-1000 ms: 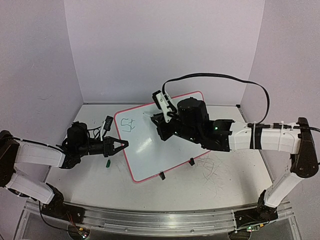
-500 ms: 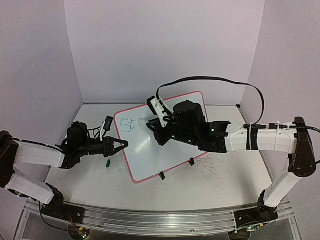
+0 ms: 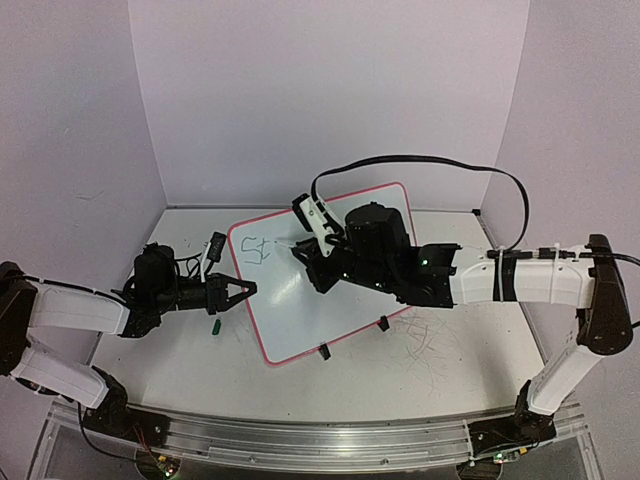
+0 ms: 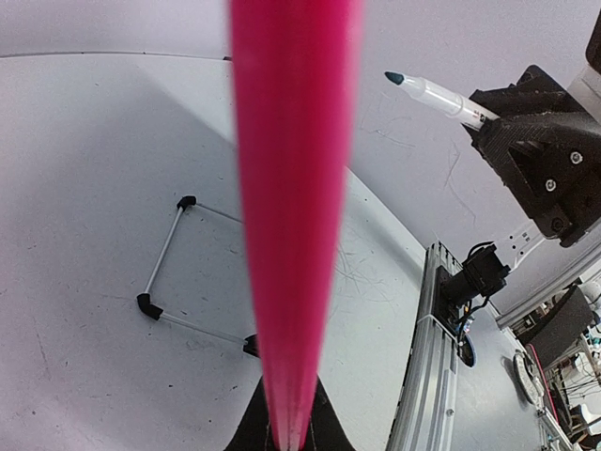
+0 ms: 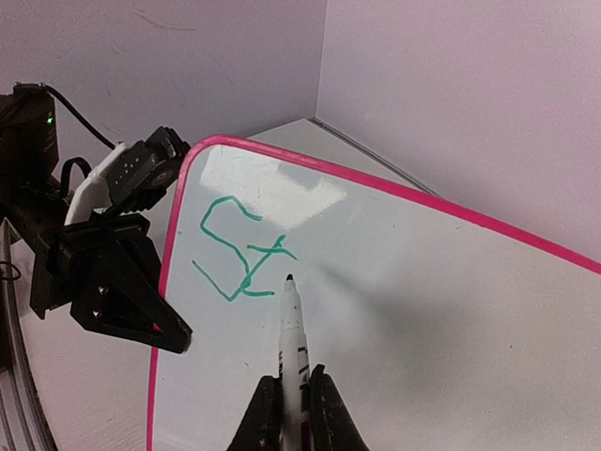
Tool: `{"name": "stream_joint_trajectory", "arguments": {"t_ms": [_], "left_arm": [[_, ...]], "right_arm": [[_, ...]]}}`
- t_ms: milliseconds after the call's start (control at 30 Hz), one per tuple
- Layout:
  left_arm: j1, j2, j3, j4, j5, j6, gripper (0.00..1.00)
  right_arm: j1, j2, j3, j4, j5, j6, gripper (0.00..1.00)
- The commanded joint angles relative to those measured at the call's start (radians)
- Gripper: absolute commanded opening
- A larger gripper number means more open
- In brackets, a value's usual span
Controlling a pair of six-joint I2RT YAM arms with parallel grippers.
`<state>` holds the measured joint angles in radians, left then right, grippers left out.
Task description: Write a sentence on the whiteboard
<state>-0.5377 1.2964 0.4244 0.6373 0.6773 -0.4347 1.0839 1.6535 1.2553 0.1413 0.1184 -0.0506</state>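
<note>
The whiteboard (image 3: 300,310) lies tilted on the table, white with a pink rim. My left gripper (image 3: 243,290) is shut on the middle of its left edge. In the left wrist view that rim (image 4: 291,188) runs up from between the fingers of the left gripper (image 4: 289,425). The sentence (image 3: 257,249) reads as green letters "St" (image 5: 239,254) near the top left corner. My right gripper (image 3: 312,262) (image 5: 294,378) is shut on a white marker (image 5: 292,329). The marker's tip sits just right of the "t", close to the whiteboard (image 5: 423,310); contact cannot be told.
A green marker cap (image 3: 214,326) lies on the table left of the board. Two black clip feet (image 3: 383,323) sit on the board's near edge. Faint scribbles (image 3: 425,340) mark the table on the right. A wire stand (image 4: 169,263) shows under the board.
My right gripper has moved left with the marker, bringing its tip up beside the "St". The left gripper and the board have stayed put.
</note>
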Motion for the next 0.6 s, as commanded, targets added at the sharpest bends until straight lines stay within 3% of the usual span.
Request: {"name": "stream_joint_trajectory", "arguments": {"t_ms": [0, 567], "left_arm": [[-0.001, -0.008, 0.045, 0.013, -0.017, 0.053, 0.00], [0.000, -0.011, 0.047, 0.009, -0.019, 0.056, 0.00]], "right_arm": [[0.006, -0.014, -0.005, 0.032, 0.031, 0.009, 0.00], [0.010, -0.010, -0.012, 0.058, -0.055, -0.028, 0.00]]}}
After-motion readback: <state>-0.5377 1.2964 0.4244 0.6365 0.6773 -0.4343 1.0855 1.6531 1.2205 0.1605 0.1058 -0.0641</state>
